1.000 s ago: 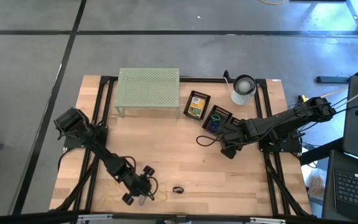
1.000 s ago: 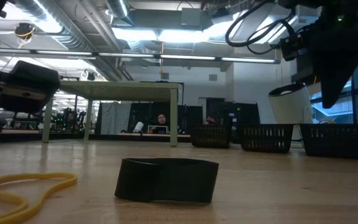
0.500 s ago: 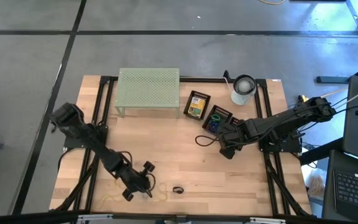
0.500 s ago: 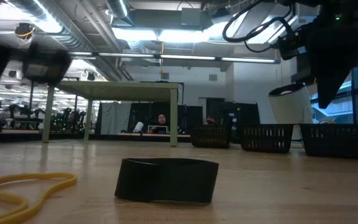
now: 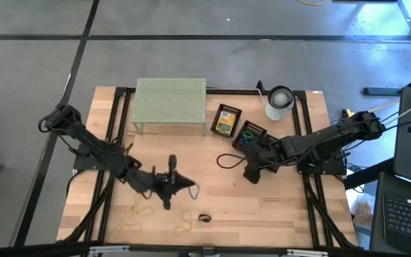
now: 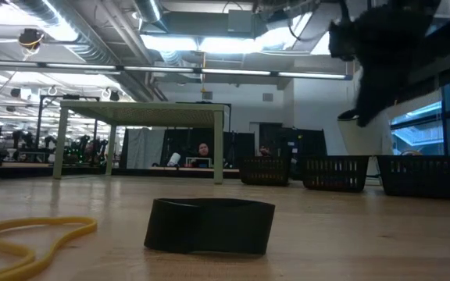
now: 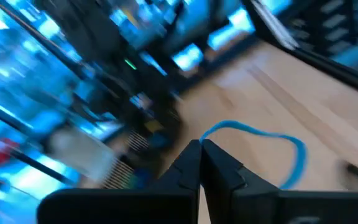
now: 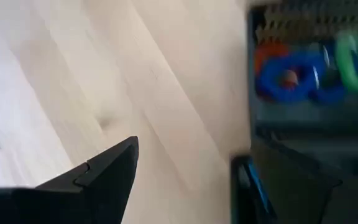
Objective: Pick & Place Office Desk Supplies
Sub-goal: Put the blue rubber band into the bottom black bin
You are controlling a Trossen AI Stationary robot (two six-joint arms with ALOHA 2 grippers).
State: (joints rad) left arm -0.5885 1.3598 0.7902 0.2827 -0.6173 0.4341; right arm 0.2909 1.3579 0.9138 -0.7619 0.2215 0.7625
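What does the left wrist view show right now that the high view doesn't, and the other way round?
Left wrist only: a close look at the left tool shut on a blue rubber band, its loop hanging out past the tips.

High view only: the pale green rack, the white cup, the crayon box, the small black baskets, the tan bands and black band near the front edge, and the right tool, open beside the baskets.

Both: the wooden table and the left tool with the rubber band above its middle.
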